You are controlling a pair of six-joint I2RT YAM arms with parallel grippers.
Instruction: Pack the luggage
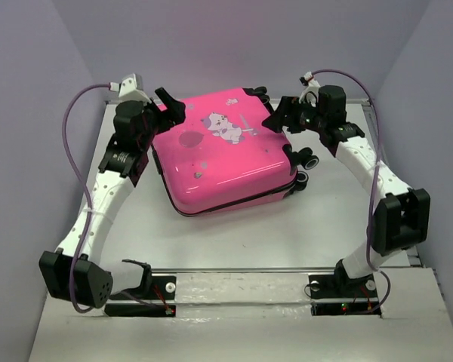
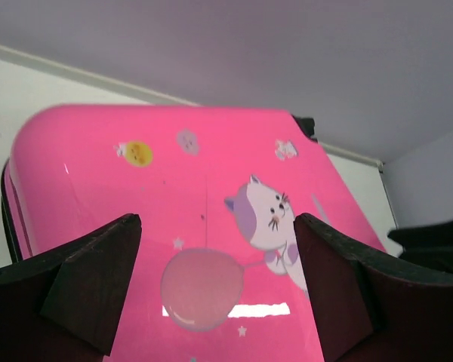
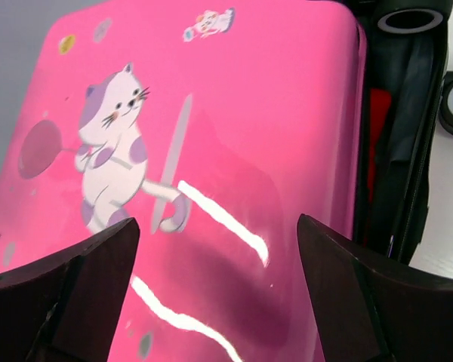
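The luggage [image 1: 223, 154] is a hot-pink hard-shell suitcase with a cartoon cat and balloon print. It lies flat on the white table [image 1: 234, 234], lid up, black wheels [image 1: 309, 161] to the right. My left gripper [image 1: 174, 107] hovers at its far left corner, open and empty, and the pink lid [image 2: 204, 173] fills the space between its fingers [image 2: 98, 279]. My right gripper [image 1: 275, 118] hovers at the far right corner, open too, over the lid [image 3: 234, 113]. Along the right edge the shell stands slightly apart, showing dark lining and something red [image 3: 374, 136].
Purple-grey walls close in the table at the back and on both sides. A metal rail [image 1: 241, 270] crosses the near edge between the arm bases. Bare table lies in front of the suitcase and right of its wheels [image 3: 411, 13].
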